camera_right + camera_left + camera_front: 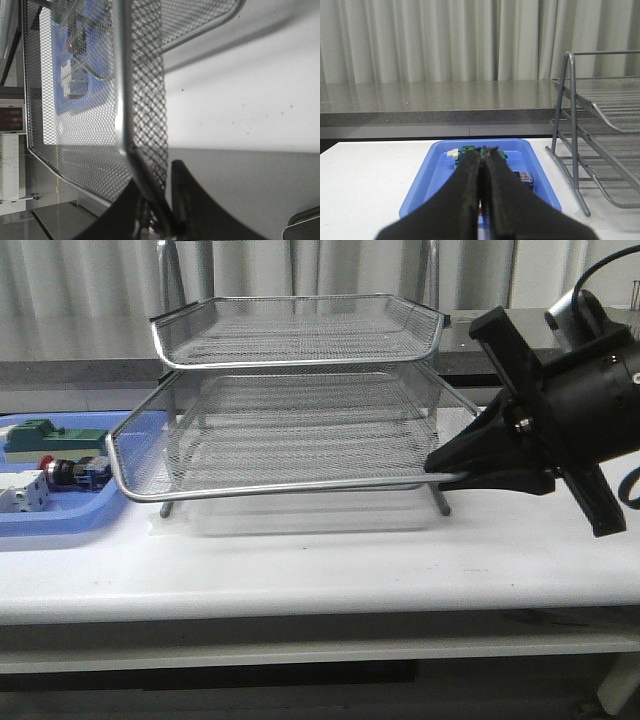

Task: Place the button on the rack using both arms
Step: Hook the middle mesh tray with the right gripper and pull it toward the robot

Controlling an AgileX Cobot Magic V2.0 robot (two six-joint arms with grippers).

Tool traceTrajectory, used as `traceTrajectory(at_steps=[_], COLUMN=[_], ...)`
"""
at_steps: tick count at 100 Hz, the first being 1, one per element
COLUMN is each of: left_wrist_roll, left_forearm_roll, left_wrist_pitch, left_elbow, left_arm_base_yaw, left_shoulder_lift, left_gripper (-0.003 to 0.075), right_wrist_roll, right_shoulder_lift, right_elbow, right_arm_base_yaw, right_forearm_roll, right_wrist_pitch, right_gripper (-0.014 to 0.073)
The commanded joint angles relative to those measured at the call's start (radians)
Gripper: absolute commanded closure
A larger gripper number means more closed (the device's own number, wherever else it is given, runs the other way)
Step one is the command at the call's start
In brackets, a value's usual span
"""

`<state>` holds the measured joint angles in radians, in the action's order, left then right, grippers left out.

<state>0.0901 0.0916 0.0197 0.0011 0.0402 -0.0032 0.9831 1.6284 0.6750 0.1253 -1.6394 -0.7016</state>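
Left tool [482, 200] closed, seen only by wrist; right tool [447, 468] clamping rack [290, 440] rim.

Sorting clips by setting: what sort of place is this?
Probably a lab or test room: a plain white table, pale curtains behind, and a blue tray of electrical parts beside a wire rack.

silver mesh rack [300, 430], blue tray [70, 525]

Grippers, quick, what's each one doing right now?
Left gripper: closed, holding nothing visible.
Right gripper: closed on the rack rim.
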Motion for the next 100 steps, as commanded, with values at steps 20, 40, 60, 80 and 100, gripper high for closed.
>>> traceTrajectory(at_steps=[20, 40, 60, 80, 100], left_wrist_roll=[0.01, 0.01, 0.01, 0.01, 0.01], left_forearm_roll=[-0.008, -0.008, -0.008, -0.008, -0.008], left_wrist_pitch=[0.081, 0.081, 0.081, 0.081, 0.081], left_elbow=[0.046, 0.046, 0.046, 0.046, 0.046], left_arm_base_yaw=[0.002, 0.002, 0.002, 0.002, 0.002], left_shoulder_lift=[-0.036, -0.036, -0.036, -0.036, -0.036], left_gripper=[0.0741, 0.0741, 0.0741, 0.0741, 0.0741], right_wrist_roll=[0.041, 0.041, 0.046, 0.055, 0.042], right_shoulder_lift=[-0.114, -0.118, -0.118, -0.119, -0.18], right_elbow=[-0.085, -0.089, -0.089, -0.089, -0.089], right_arm_base_yaw=[0.001, 0.001, 0.001, 0.001, 0.001], right_forearm_roll=[0.024, 0.024, 0.024, 0.038, 0.129], right_wrist_pitch=[-0.008, -0.007, -0.017, -0.057, -0.045], right_gripper=[0.0564, 0.0372, 0.009, 0.0062, 0.0062])
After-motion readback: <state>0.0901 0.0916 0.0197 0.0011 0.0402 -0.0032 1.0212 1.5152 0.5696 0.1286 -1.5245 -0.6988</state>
